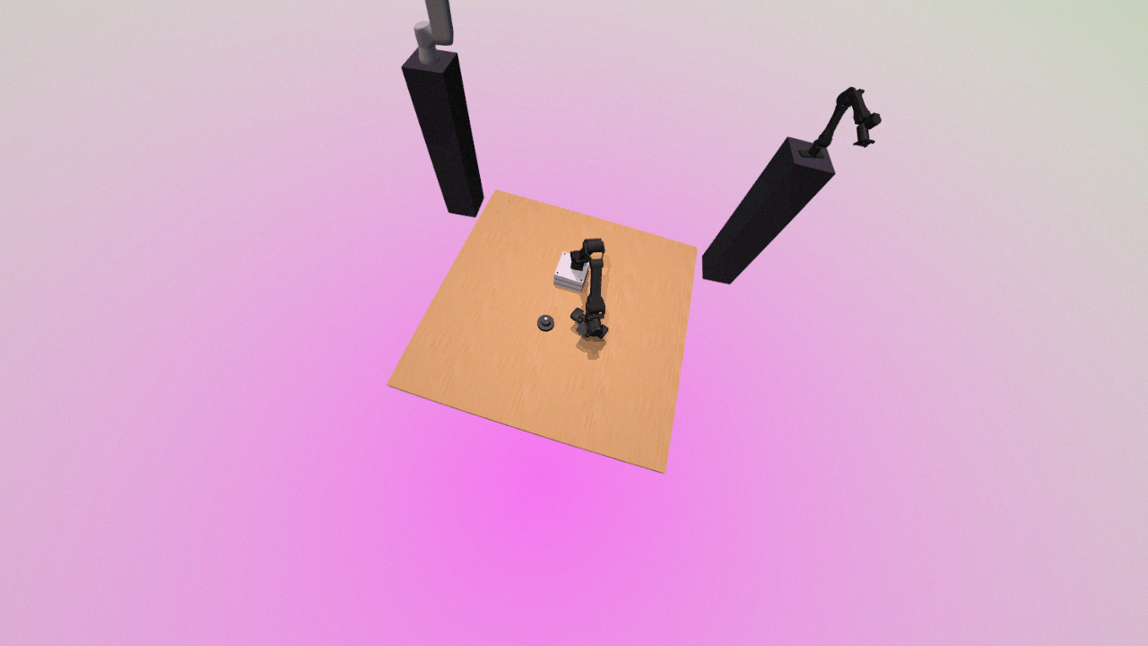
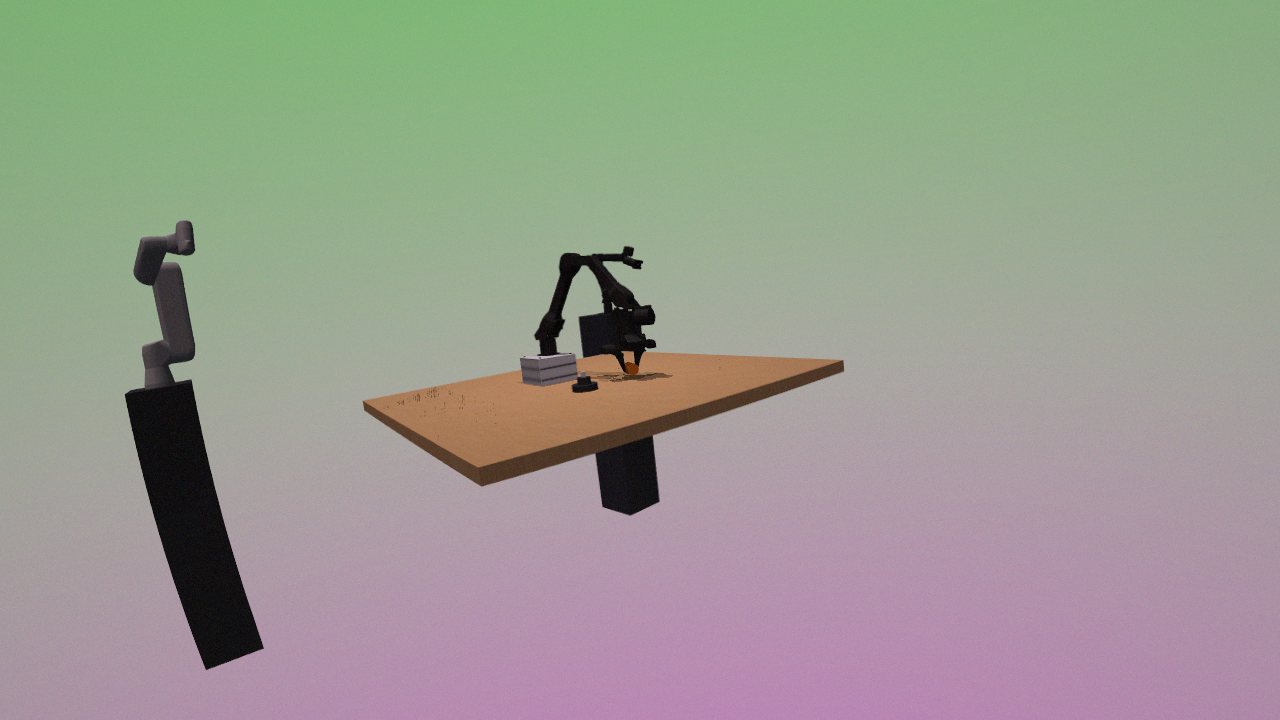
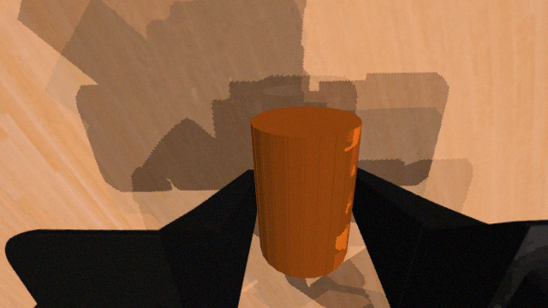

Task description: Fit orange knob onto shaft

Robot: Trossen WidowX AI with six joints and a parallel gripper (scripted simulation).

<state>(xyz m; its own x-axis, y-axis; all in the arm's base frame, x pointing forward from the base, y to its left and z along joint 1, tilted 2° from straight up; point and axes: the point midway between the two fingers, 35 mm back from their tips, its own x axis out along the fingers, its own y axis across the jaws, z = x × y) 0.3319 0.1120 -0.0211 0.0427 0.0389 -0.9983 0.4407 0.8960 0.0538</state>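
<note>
Pinching orange knob (image 2: 631,368) (image 3: 306,192) between gripper (image 2: 631,368) (image 3: 301,177) jaws, pedestal (image 1: 545,323) (image 2: 584,385) apart from it, both well inside table (image 1: 513,377) (image 2: 537,429) edges

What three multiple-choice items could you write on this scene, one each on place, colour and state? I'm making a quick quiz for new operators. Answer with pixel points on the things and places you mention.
1. Where is the round pedestal?
A) On the white block
B) On the wooden table
C) Between the fingers

2. What colour is the knob?
A) Orange
B) Blue
C) Green

3. What state is the gripper in?
A) Wide open with nothing held
B) Shut with nothing held
C) Shut on the knob

1: B, the round pedestal (image 1: 545,323) (image 2: 584,385) stands on the wooden table (image 1: 497,385) (image 2: 501,429) in the top and exterior views.
2: A, the knob (image 2: 631,368) (image 3: 306,192) shows orange in the wrist and exterior views.
3: C, the wrist view shows the gripper (image 1: 592,330) (image 2: 631,367) (image 3: 301,177) with a finger against each side of the knob.
</note>
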